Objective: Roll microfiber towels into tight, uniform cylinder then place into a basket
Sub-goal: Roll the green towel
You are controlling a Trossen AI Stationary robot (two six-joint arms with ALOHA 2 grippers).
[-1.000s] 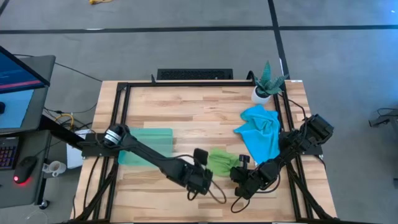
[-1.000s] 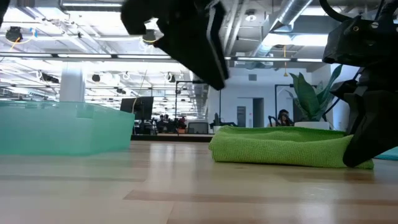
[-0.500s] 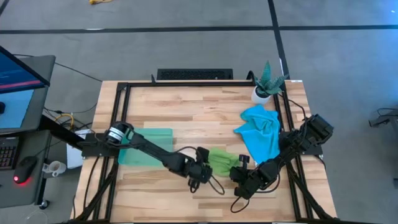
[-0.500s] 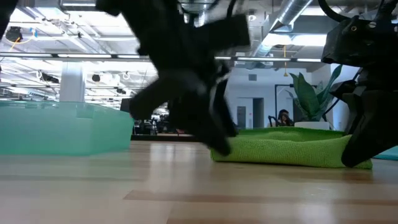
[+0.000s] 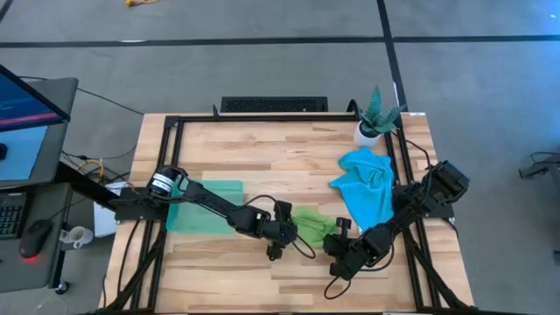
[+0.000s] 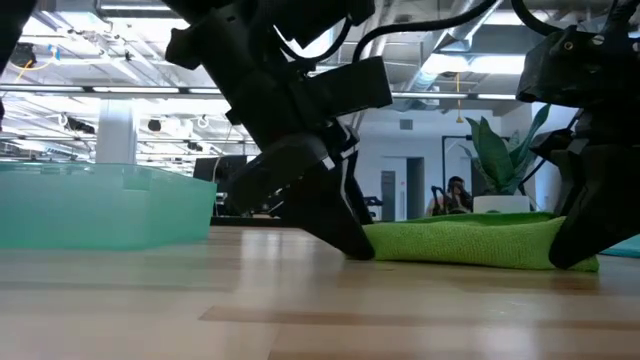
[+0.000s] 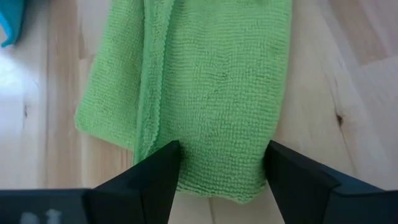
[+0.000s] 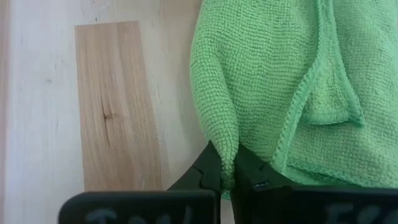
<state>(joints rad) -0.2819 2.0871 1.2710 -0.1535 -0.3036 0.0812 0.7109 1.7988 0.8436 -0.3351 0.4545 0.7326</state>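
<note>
Left gripper [image 7: 221, 163] fingers spread, now lowered astride left edge of lime green towel [image 5: 313, 225]; right gripper [image 8: 227, 168] clenched, pinching its right edge. Rolling looks imminent.

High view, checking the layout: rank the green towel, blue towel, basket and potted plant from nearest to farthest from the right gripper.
From the right gripper:
1. Green towel, pinched at its edge.
2. Blue towel, behind it.
3. Potted plant, far right corner.
4. Basket, across on the left.
</note>
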